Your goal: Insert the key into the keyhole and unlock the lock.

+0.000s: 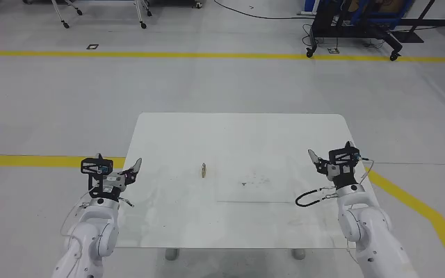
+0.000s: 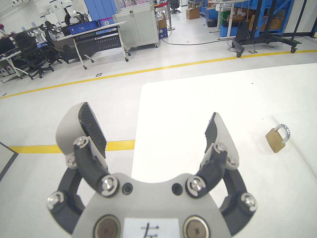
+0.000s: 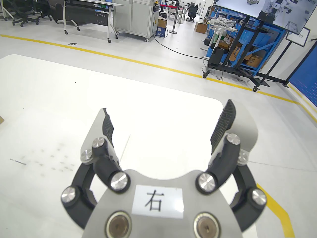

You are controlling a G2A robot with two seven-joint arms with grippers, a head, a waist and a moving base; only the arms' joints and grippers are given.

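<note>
The padlock [image 1: 203,169] is set on the table [image 1: 278,132], near its middle and slightly toward the left side. A small thin item [image 1: 245,183], too small to be identified, is found to the right of the padlock, apart from it and a little nearer the robot. The left gripper [image 1: 117,163] is held over the table's left edge and the right gripper [image 1: 332,154] at its right edge, both well apart from the padlock.

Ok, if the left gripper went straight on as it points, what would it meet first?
Probably nothing: the left gripper aims along the table edge; the padlock lies aside, toward the table's middle. Depth unclear.
</note>
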